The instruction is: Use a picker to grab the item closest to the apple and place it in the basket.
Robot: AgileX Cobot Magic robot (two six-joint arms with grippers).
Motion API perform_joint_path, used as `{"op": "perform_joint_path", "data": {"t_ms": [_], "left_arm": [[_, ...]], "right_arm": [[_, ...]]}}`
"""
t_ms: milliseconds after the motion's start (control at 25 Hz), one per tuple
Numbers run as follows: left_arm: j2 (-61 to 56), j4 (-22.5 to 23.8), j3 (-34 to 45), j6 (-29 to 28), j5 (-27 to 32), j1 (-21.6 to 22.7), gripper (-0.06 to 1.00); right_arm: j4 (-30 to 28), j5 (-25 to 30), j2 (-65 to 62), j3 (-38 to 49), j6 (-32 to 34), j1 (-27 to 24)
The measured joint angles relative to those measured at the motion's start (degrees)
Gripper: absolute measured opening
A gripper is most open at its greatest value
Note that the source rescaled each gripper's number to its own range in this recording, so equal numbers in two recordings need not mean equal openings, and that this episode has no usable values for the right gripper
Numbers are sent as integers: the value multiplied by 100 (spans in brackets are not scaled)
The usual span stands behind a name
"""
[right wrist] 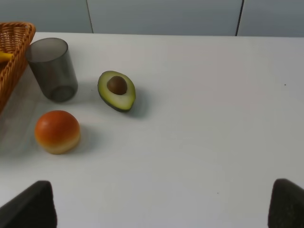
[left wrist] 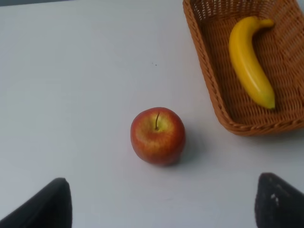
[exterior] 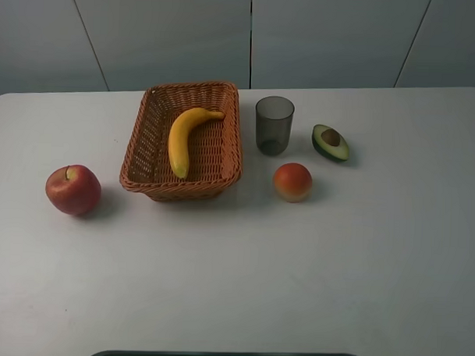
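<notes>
Already inside the wicker basket (exterior: 142, 136) lies the banana (exterior: 184, 139), curved along its floor with the stem end toward the far rim; the basket stands on the white table (exterior: 297, 266) with the red apple (exterior: 73, 189) near its front left corner, apart from it; right of the basket a dark translucent cup (exterior: 274, 124) stands upright, a halved avocado (exterior: 330, 142) lies cut face up beside it, and an orange-red round fruit (exterior: 293, 181) sits just in front of the cup; the left gripper (left wrist: 161, 202) hangs above the apple with its black fingertips (left wrist: 45, 206) spread wide and nothing between them; the right gripper (right wrist: 161, 206) is likewise wide apart and empty, over bare table near the avocado
</notes>
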Motion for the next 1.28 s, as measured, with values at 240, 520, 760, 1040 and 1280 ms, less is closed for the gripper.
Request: {"op": "perform_joint_path", "data": {"t_ms": [240, 520, 760, 1040, 1280], "left_arm": [[-1102, -21, 536, 4, 54, 0, 99], [-2112, 10, 1023, 13, 79, 0, 99], [-2307, 192, 1092, 60, 276, 0, 99], [-2339, 192, 1153, 137, 254, 0, 99], [-2339, 192, 1153, 137, 254, 0, 99]], "right_arm": [[0, 0, 0, 0, 0, 0], [0, 0, 0, 0, 0, 0], [0, 0, 0, 0, 8, 0], [0, 0, 0, 0, 8, 0], [0, 0, 0, 0, 8, 0]]}}
